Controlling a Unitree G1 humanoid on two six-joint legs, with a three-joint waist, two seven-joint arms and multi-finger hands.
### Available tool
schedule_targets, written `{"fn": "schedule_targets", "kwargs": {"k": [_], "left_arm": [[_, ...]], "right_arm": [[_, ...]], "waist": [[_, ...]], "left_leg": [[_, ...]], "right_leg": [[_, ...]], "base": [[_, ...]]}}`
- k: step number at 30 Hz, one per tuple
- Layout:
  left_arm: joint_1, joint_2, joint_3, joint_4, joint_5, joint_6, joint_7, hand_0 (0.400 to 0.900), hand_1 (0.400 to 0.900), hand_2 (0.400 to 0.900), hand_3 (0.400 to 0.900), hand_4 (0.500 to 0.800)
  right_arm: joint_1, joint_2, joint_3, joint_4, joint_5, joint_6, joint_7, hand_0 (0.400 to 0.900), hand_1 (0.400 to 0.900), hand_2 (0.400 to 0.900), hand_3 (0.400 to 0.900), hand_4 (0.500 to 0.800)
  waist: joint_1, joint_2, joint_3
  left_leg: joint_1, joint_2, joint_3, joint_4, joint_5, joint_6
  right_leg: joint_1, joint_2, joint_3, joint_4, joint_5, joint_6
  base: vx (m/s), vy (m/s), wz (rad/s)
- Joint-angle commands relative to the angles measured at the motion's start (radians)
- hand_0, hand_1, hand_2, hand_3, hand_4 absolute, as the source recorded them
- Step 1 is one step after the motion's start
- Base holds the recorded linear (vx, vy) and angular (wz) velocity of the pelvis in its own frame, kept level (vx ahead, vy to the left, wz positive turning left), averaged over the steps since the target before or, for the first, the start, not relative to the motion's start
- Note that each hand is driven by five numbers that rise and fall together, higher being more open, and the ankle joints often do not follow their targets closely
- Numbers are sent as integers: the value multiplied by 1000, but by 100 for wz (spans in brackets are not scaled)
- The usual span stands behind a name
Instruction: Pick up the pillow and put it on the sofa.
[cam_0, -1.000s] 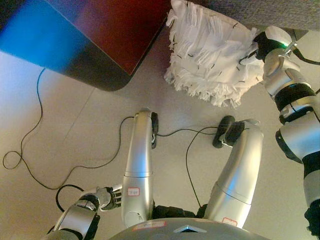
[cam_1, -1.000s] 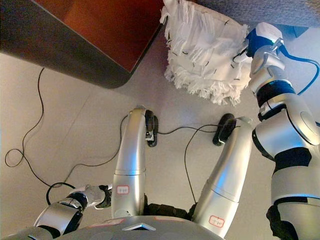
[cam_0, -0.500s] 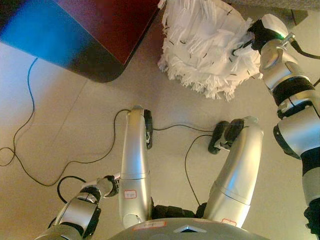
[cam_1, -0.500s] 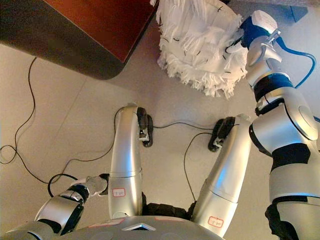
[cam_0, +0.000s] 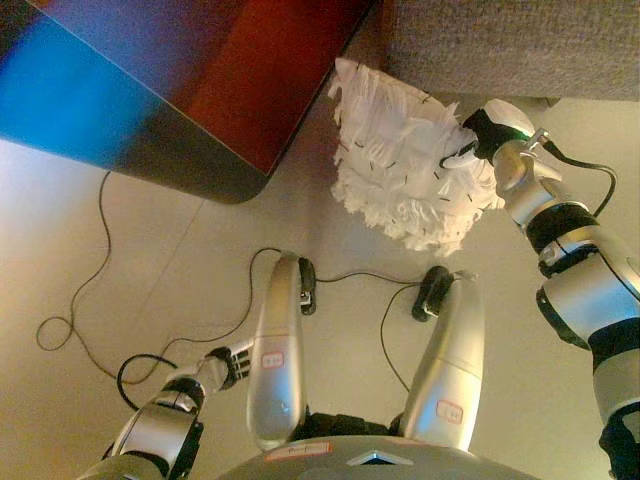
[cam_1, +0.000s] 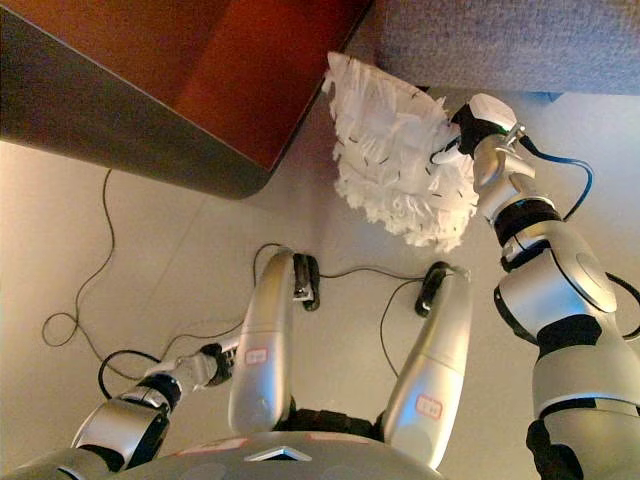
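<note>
The pillow (cam_0: 405, 170) is white and shaggy with a fringed edge. It hangs above the floor, just below the front edge of the grey fabric sofa (cam_0: 500, 45) at the top right. My right hand (cam_0: 472, 140) is shut on the pillow's right edge, with its arm stretched forward from the right side. My left hand (cam_0: 228, 362) hangs idle at the lower left with relaxed fingers and holds nothing.
A dark red-brown table (cam_0: 230, 90) with a rounded corner fills the upper left, and its edge comes close to the pillow's left side. Beige floor (cam_0: 150, 260) lies between the table, the sofa and me.
The whole view has shifted. My right hand still holds the pillow, which now hangs higher and right under the sofa's front edge. The left hand stays idle.
</note>
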Motion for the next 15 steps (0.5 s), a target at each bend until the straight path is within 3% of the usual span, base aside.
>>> {"fn": "schedule_targets", "kwargs": {"k": [1,7,15], "left_arm": [[72,47,-25,60,113,12,18,900,900,900,900,800],[88,50,-3,52,186,28,14,900,900,900,900,800],[136,49,59,51,232,46,11,900,900,900,900,800]], "right_arm": [[-76,-122,-122,-156,-29,-72,-68,400,400,400,400,500],[41,-147,-192,-245,-57,-69,-20,400,400,400,400,500],[176,-167,-259,-433,-105,-62,30,400,400,400,400,500]], "waist": [[29,-59,-57],[31,-115,-132],[6,-144,-248]], "left_leg": [[223,4,-29,-288,182,-2],[449,-9,-12,-458,226,-4],[705,-21,17,-645,237,0]], "right_leg": [[199,-62,-34,-204,106,-24],[470,-93,-105,-409,171,-4],[763,-61,-143,-659,227,24]], "base": [[195,-88,10],[182,-39,2],[213,43,-13]]}}
